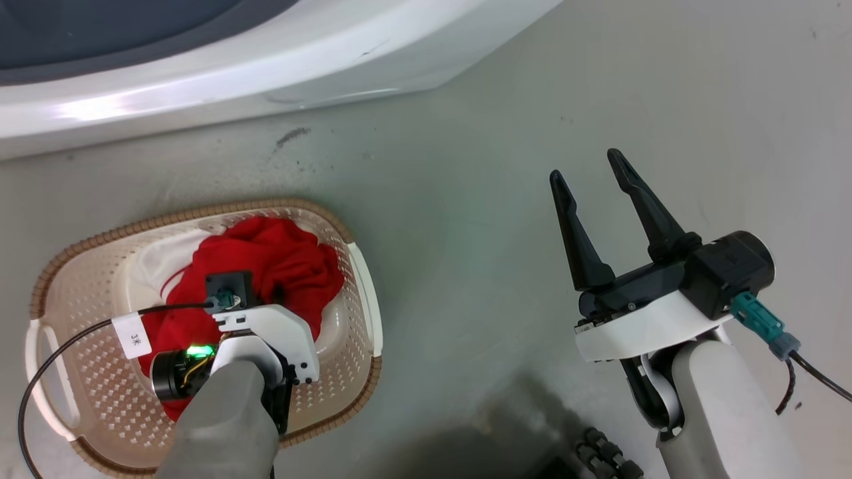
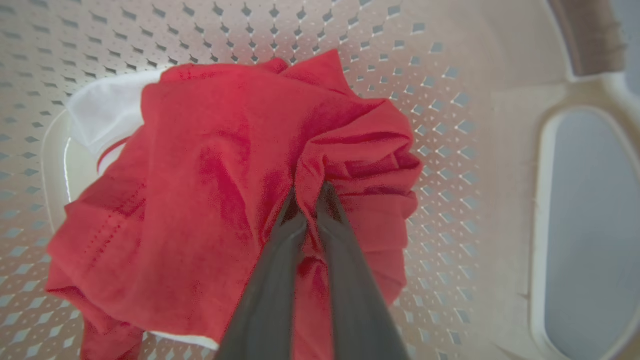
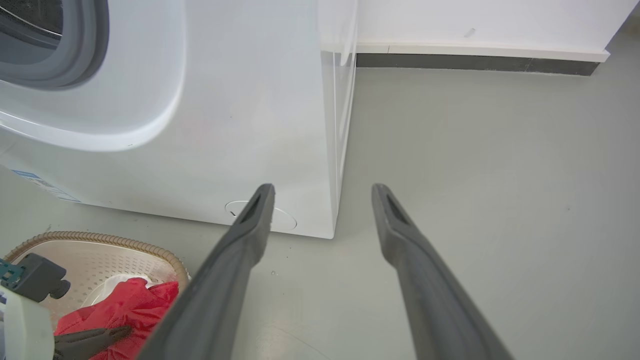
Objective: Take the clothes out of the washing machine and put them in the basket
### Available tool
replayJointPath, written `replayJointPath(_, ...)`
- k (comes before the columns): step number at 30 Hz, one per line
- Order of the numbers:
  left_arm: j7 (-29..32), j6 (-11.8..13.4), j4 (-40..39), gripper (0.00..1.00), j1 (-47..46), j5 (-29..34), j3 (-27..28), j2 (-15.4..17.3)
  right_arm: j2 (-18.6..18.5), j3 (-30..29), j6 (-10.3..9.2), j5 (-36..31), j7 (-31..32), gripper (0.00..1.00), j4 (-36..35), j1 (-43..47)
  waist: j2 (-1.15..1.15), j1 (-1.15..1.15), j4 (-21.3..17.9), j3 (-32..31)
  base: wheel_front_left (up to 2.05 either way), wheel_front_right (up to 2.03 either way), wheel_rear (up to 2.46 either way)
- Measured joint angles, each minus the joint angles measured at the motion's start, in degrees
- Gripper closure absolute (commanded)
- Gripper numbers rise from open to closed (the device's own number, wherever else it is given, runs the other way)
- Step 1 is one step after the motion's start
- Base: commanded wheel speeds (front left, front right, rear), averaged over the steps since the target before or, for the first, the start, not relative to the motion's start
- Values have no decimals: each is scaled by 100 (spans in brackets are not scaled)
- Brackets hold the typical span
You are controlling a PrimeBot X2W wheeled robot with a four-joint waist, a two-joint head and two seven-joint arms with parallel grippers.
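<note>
Left gripper (image 2: 310, 192) clamped on a fold of the clothes (image 2: 200, 175), bundle sitting in the basket (image 2: 450, 125) right under its tips, so open wide and lift straight up to avoid snagging; right gripper (image 1: 584, 166) spread, holding nothing, well off to the side.

Bare laundry room: white washing machine (image 3: 250, 125), laundry basket (image 1: 73, 319), plain grey floor (image 3: 500, 175).
</note>
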Motion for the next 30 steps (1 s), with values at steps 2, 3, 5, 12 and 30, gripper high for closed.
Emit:
replayJointPath(2, -7, -32, 11, 0, 45, -5, 3, 2, -1, -26, 0, -4, -13, 0, 83, -21, 0, 0, 5, -114, 0, 0, 0)
replayJointPath(3, -7, -66, 7, 0, 87, -41, 24, 2, 0, -34, 0, -9, -19, 0, 132, -19, 0, 0, 13, -193, 0, 0, 0)
replayJointPath(5, -8, -267, -144, 0, 268, -137, 105, -11, 2, -65, 0, -38, -26, 0, 221, 10, 0, 0, 45, -401, 0, 0, 0)
replayJointPath(12, -23, -619, -920, 0, 1139, -257, 372, -47, 7, -268, 0, -170, -36, 0, 415, 405, 0, -1, 223, -1398, 0, 0, 0)
replayJointPath(30, -24, -680, -4654, 0, 2982, 500, 1096, -149, 4, -709, 0, -510, 466, 0, 138, 1396, 0, -3, 800, -3710, 0, 0, 0)
